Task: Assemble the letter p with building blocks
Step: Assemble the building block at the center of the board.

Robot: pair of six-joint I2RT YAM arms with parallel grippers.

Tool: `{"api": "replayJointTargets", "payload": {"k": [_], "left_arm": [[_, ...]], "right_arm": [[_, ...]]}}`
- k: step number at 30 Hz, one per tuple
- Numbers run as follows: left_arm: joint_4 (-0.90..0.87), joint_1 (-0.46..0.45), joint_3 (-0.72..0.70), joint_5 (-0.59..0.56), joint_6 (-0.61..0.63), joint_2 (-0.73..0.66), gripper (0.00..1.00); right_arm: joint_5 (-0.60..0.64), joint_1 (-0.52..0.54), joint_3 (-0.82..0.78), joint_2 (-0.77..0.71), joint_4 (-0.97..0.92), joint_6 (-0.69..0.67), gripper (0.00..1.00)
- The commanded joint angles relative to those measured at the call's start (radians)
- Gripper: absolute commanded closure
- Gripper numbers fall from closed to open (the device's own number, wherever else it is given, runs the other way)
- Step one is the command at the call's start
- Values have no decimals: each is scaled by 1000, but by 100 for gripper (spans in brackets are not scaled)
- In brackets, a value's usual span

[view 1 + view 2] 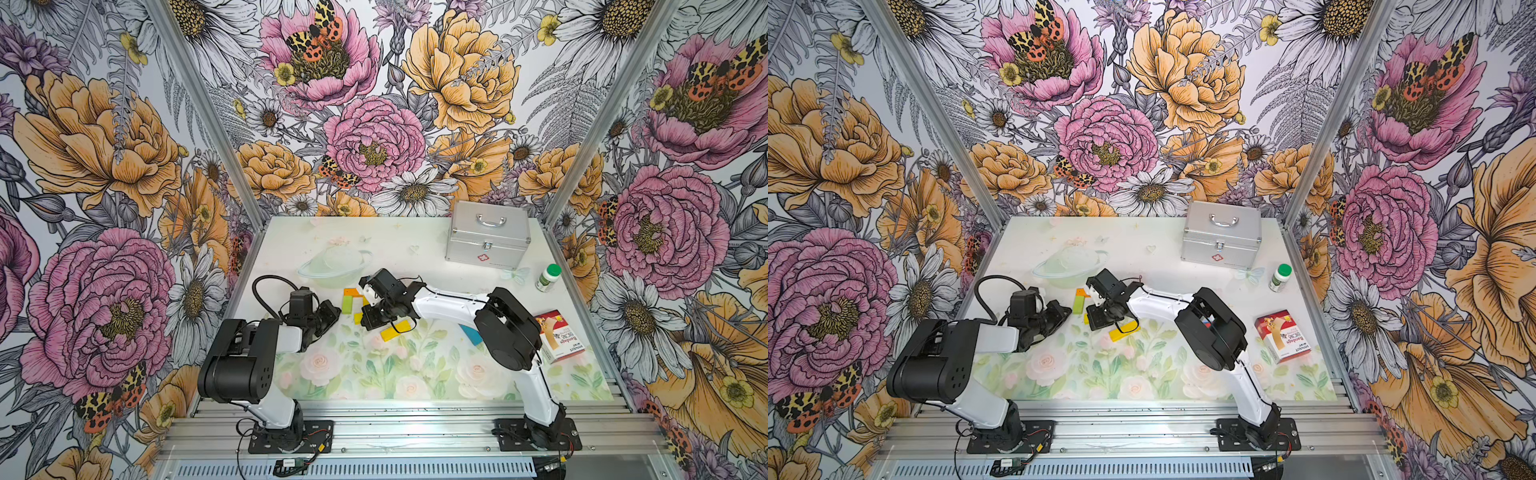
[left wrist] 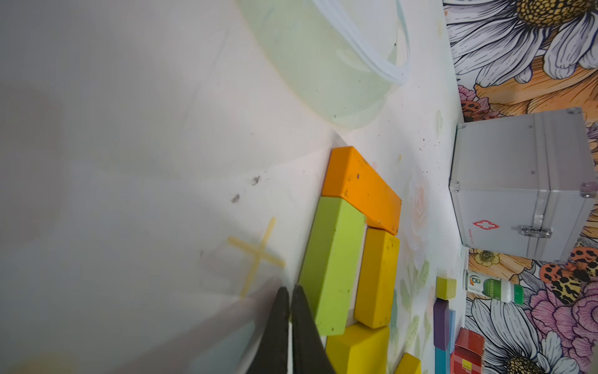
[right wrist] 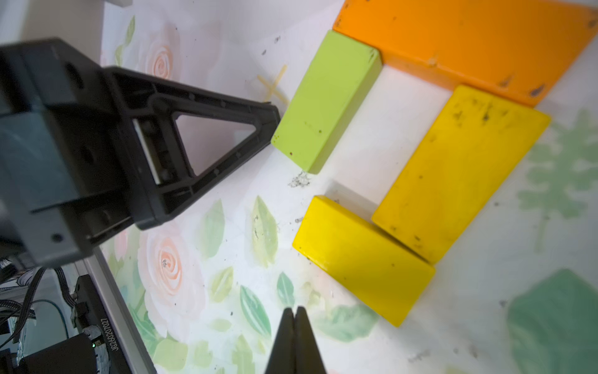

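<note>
The building blocks lie mid-table. An orange block [image 3: 469, 42] caps a green block [image 3: 326, 103] and a yellow block [image 3: 459, 171], which run side by side. A second yellow block [image 3: 362, 259] lies crosswise at the first one's far end, with a gap to the green. My left gripper [image 2: 290, 289] is shut, its tip [image 3: 271, 119] at the green block's [image 2: 333, 262] end. My right gripper [image 3: 294, 311] is shut and empty, hovering short of the second yellow block. In a top view another yellow block [image 1: 395, 332] and a light blue one [image 1: 471, 334] lie near the right arm.
A pale ringed planet is printed on the table behind the blocks. A silver case [image 1: 488, 237] stands at the back right, with a green-capped bottle [image 1: 548, 277] and a bandage carton [image 1: 559, 334] along the right side. Purple and small yellow blocks [image 2: 440, 323] lie further off.
</note>
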Motion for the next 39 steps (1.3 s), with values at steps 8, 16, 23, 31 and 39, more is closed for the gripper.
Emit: {"api": "replayJointTargets", "payload": {"k": [8,16,23,31,39], "left_arm": [[-3,-54,-96,-91,-44,-103,95],[-1,-143,-74,-84,-65,-96,98],[5,-160,-56,-77,-75,-78,98],[31,-162,-49,-51,-83,-45,99],[53,-161,-44,-39,-87,-12,99]], "right_arm": [[80,-71,-116,-102,-7,-11,100],[69,-71,-95,-35,-3,-14,100],[56,-70,-76,19,15,-15,100],[37,-70,-58,61,29,-12,100],[19,-70,-60,68,37,-5,100]]}}
